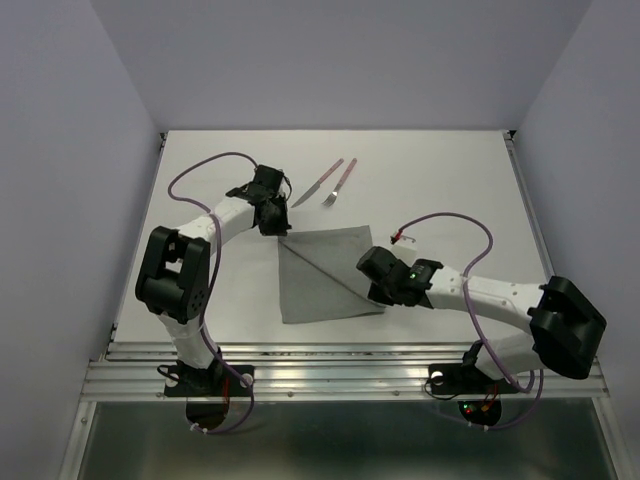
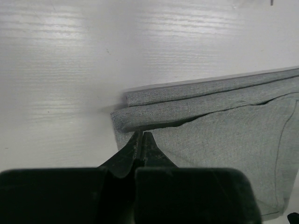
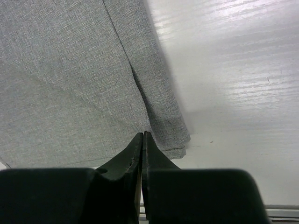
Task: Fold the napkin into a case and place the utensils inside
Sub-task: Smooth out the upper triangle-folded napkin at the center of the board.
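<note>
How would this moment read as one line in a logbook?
step: folding napkin | left hand: shut on napkin's far-left corner | right hand: shut on near-right corner | knife, fork: on table beyond napkin

Open tabletop [image 1: 450, 190] flanks the napkin [image 1: 325, 275] (knife [image 1: 318, 182] and fork [image 1: 341, 181] lie just beyond).

Soft, even overhead light fills the scene; shadows are faint. The white table [image 2: 70, 70] carries streaky glare in both wrist views, whose dark foregrounds are blurred. The napkin [image 3: 70, 70] weave looks sharp.
</note>
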You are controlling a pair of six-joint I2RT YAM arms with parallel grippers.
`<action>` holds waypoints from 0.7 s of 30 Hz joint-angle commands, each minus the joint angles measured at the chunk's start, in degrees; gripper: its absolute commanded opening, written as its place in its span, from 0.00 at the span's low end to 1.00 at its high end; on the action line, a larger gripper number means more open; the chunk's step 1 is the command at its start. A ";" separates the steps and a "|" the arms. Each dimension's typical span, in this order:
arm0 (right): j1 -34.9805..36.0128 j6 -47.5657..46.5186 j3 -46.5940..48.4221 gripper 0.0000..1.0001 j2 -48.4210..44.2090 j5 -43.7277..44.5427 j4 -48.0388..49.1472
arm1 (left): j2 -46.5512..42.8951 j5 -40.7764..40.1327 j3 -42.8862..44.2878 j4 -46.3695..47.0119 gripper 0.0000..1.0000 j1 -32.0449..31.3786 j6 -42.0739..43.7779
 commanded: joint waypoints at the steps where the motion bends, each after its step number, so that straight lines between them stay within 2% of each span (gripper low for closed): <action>1: 0.52 -0.79 2.47 0.05 0.85 2.95 -1.91 | -4.05 -0.04 3.68 -1.14 0.00 -0.50 -0.48; 14: 0.52 -1.49 1.76 0.03 9.12 -1.44 2.57 | -3.08 0.40 3.77 -1.76 0.00 -1.38 -0.57; 21: 0.52 -2.90 3.70 0.05 2.19 3.63 -0.41 | -4.05 -0.30 4.30 -2.55 0.00 -1.56 -0.48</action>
